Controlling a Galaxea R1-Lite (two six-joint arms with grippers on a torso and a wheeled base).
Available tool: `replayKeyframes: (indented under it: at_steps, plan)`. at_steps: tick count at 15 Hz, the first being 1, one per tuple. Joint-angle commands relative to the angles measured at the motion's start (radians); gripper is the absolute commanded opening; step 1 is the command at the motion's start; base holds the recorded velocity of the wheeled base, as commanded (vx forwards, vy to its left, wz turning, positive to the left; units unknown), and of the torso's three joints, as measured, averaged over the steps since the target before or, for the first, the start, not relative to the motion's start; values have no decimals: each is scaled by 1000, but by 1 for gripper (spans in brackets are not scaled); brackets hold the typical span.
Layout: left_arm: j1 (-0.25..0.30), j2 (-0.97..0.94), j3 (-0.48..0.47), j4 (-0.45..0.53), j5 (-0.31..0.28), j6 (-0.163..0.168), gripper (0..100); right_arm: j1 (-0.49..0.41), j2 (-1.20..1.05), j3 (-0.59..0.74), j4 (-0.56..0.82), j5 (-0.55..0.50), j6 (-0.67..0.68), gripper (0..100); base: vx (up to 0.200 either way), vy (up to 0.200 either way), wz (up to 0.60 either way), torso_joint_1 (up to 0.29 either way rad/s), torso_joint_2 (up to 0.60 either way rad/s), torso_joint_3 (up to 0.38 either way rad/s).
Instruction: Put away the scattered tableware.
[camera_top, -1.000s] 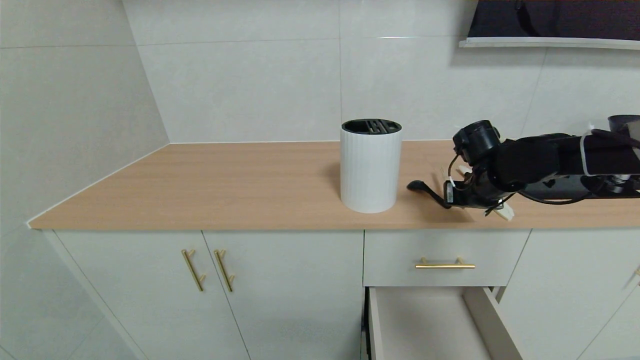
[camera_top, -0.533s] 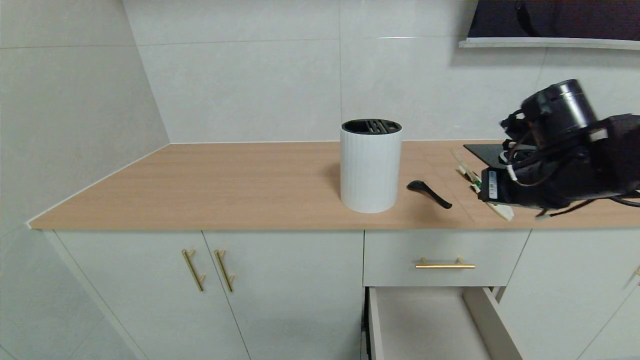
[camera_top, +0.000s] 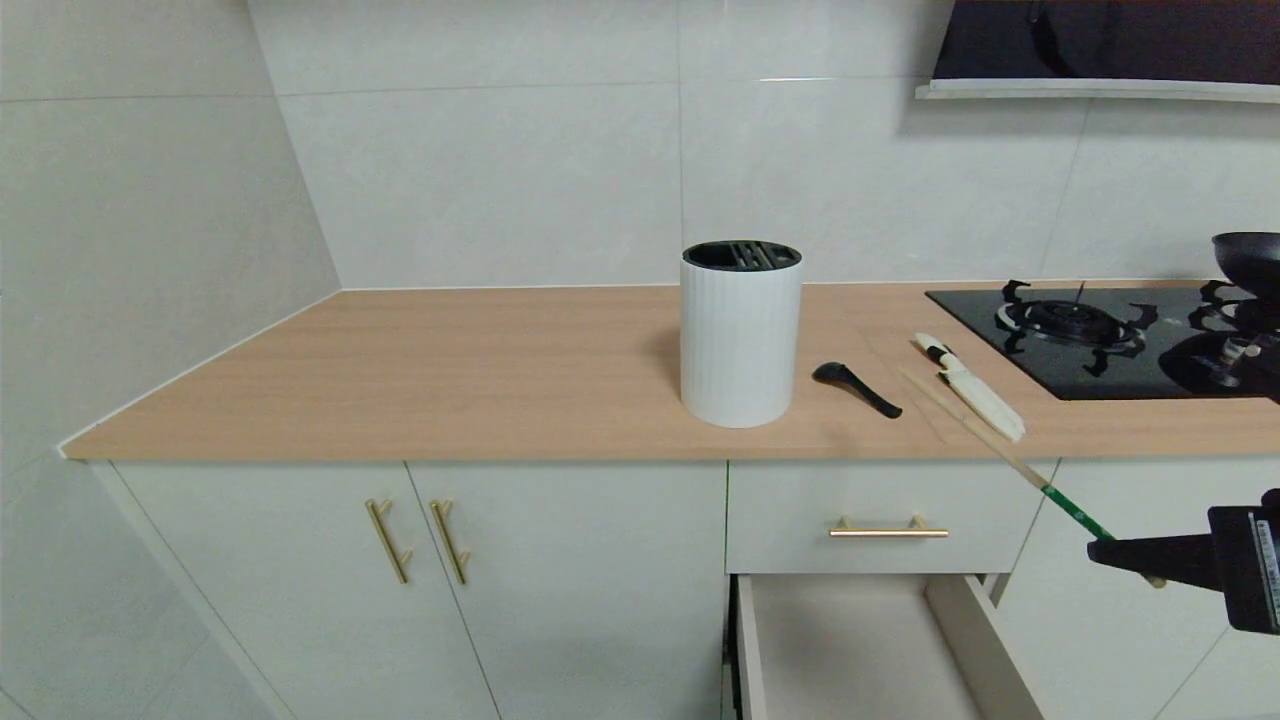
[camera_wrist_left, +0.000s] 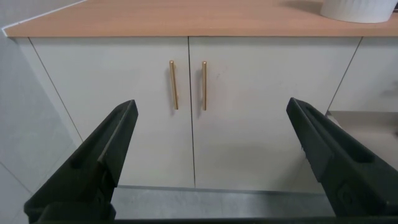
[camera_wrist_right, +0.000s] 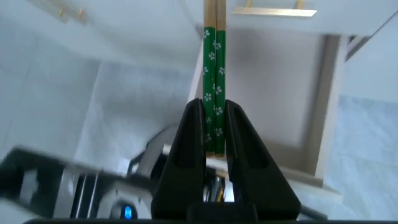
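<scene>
Little looks done: the right end effector (camera_top: 1105, 550) pinches the green-ended chopsticks (camera_top: 1010, 462) off the bench's (camera_top: 450, 370) near right edge by the open drawer (camera_top: 960, 640), the left end effector (camera_wrist_left: 211, 115) hangs spread, and the black spoon (camera_top: 856, 388) and knife (camera_top: 968, 386) lie unstowed right of the white holder (camera_top: 741, 345).

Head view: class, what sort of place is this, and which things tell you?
Probably a home kitchen: a gas hob set in a wooden countertop, a white utensil holder, and cabinets below.

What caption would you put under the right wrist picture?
Right gripper shut on a pair of green-ended chopsticks, with the open drawer behind them.
</scene>
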Motion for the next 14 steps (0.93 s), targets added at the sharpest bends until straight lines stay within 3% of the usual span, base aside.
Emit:
replayKeyframes:
  at_steps: [1, 11, 14]
  plan:
    - [0, 0, 0, 0, 0, 0, 100, 13, -3, 30, -3, 4, -16, 0, 0, 0, 0, 0, 0, 0]
    - [0, 0, 0, 0, 0, 0, 100, 28, 49, 89, -3, 48, -76, 0, 0, 0, 0, 0, 0, 0]
    - [0, 0, 0, 0, 0, 0, 100, 28, 82, 95, -3, 54, -76, 0, 0, 0, 0, -124, 317, 186]
